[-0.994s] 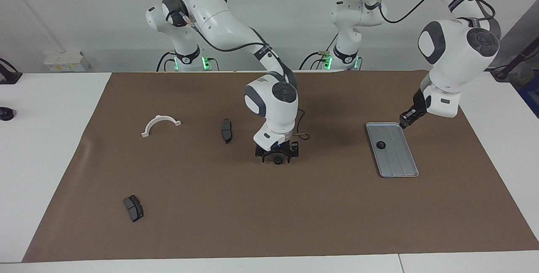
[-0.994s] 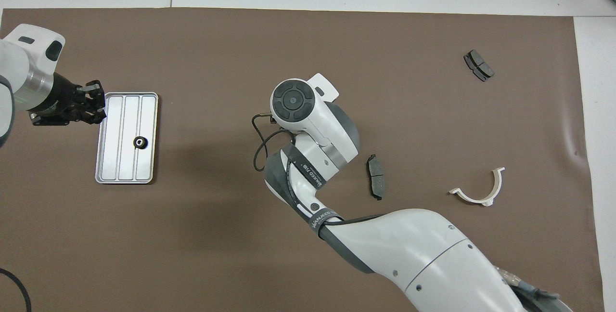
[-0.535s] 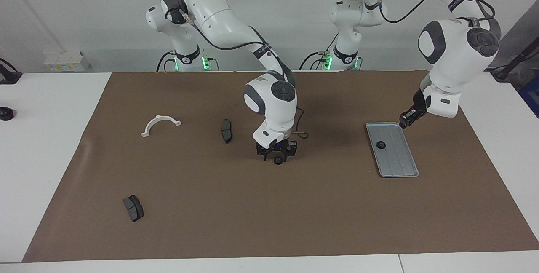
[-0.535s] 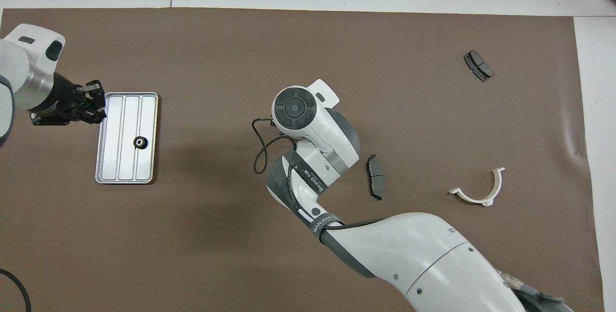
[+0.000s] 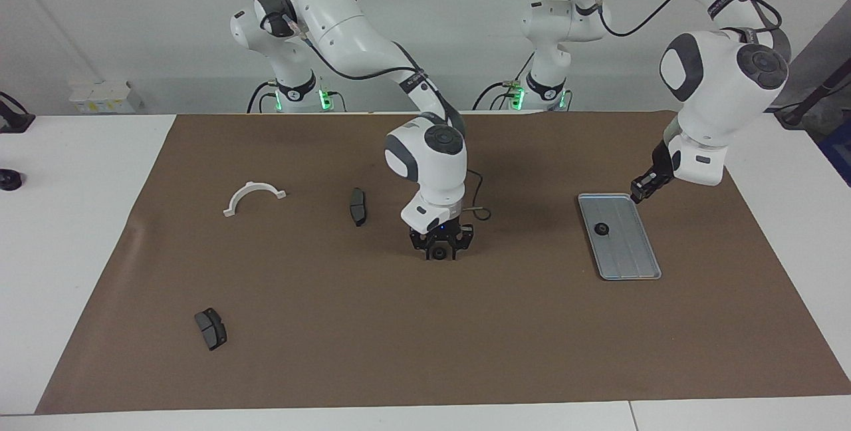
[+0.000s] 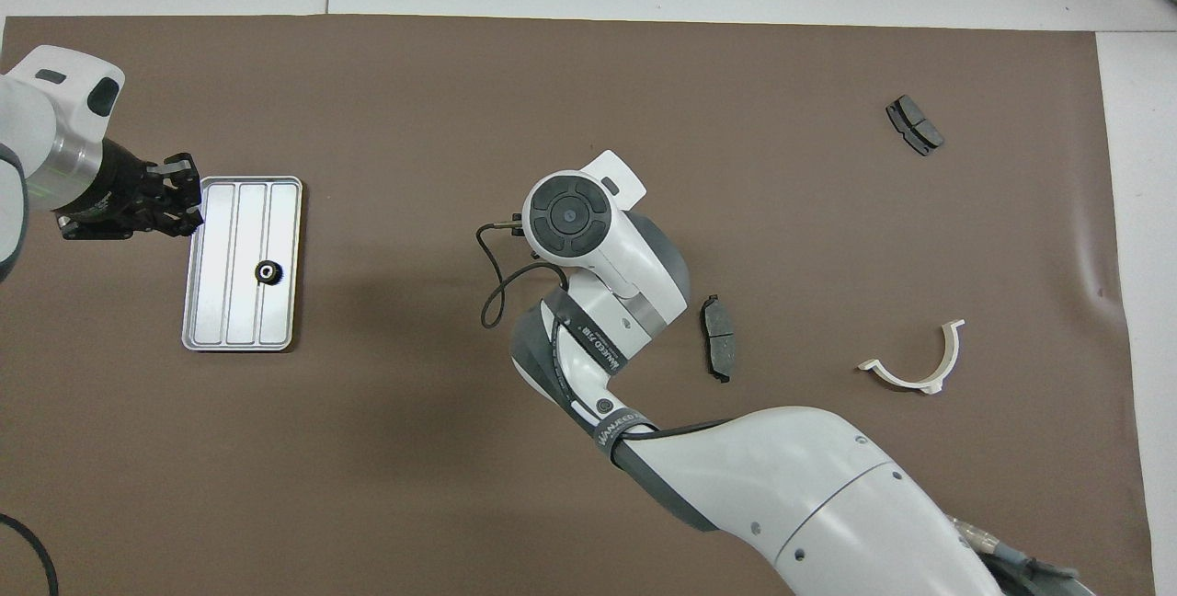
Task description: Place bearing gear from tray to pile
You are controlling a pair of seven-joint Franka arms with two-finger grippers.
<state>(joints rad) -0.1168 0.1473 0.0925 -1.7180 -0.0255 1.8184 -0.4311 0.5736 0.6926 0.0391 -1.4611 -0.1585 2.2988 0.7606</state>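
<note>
Gear on tray: a small black gear [image 5: 602, 229] lies on the tray [image 5: 631, 258], in the half nearer to the robots.
Tray: flat, silver, ridged; it lies on the brown mat [image 5: 465, 324] toward the left arm's end of the table [image 5: 53, 231].
Left pincer [image 5: 639, 193]: partly closed, most likely on something, low over the mat just beside the tray's corner nearest the robots.
Second gear: another small black gear [image 5: 439, 253] sits on the mat in the middle of the table.
Right pincer [image 5: 440, 251]: down at the mat, its fingers on both sides of this gear and close around it. It is not gripping the gear yet.
Other things: a dark brake pad [image 5: 358, 206] lies beside the right arm, toward that arm's end; a white half ring [image 5: 253, 197] lies further that way; a second brake pad [image 5: 210, 328] lies farther from the robots.
</note>
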